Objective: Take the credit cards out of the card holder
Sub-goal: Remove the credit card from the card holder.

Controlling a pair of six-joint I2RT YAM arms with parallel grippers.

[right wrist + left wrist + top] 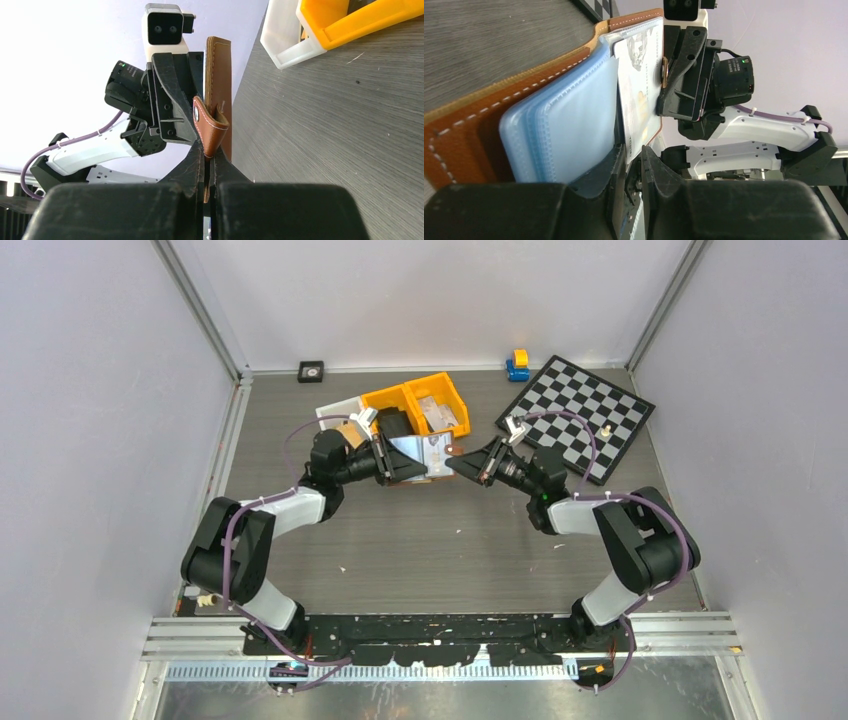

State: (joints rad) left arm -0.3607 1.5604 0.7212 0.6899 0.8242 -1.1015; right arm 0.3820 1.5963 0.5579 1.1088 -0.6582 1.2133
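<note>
One reddish-brown leather folding card holder hangs open above the grey wood-grain table, stretched between the two grippers just in front of the bins. Its pale blue plastic sleeves fan out in about three layers. One whitish printed credit card stands partly out of its sleeve, and no other card can be made out.

The left gripper has its fingers drawn narrow on the near end of that card. The right gripper has its fingers pressed together on the holder's small brown snap strap, pulling it away from the cover.

At the back stand two orange plastic bins side by side. The right one holds a few pale flat pieces, and the left one holds something black. One white bin sits beside them with something tan in it.

To the right lies one black-and-white chessboard carrying one small pale piece. One blue-and-yellow block and one small black square object sit by the back wall.
</note>
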